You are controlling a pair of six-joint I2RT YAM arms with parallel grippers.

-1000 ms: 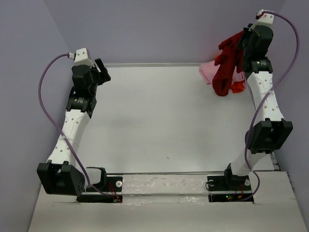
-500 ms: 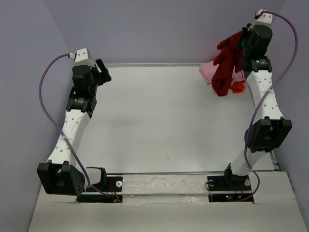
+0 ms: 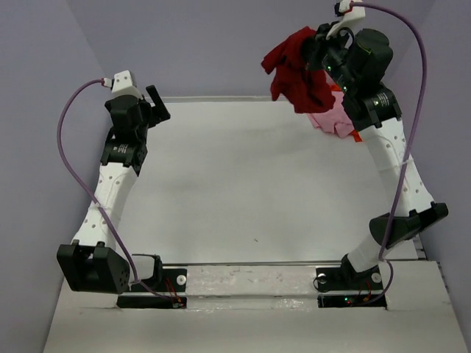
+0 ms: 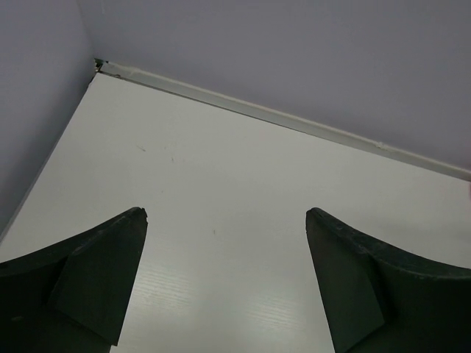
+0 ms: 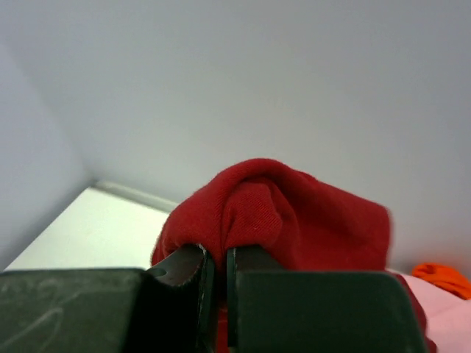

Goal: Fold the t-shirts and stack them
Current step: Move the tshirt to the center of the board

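My right gripper (image 3: 318, 50) is shut on the dark red t-shirt (image 3: 296, 68) and holds it bunched in the air above the table's back right corner. In the right wrist view the red cloth (image 5: 294, 217) bulges over my closed gripper (image 5: 219, 261). The light pink t-shirt (image 3: 333, 118) lies crumpled on the table under my right arm. A bit of the bright orange t-shirt (image 3: 357, 135) shows beside it, and also in the right wrist view (image 5: 441, 278). My left gripper (image 3: 156, 104) is open and empty above the table's back left corner; it also shows in the left wrist view (image 4: 224, 220).
The white table (image 3: 235, 184) is walled by lilac panels (image 3: 221, 44) at the back and both sides. The table's back edge strip (image 4: 280, 118) runs just ahead of my left gripper.
My right arm has swung up and to the left, carrying the dark red t-shirt off the pink and orange ones. My left arm has barely moved.
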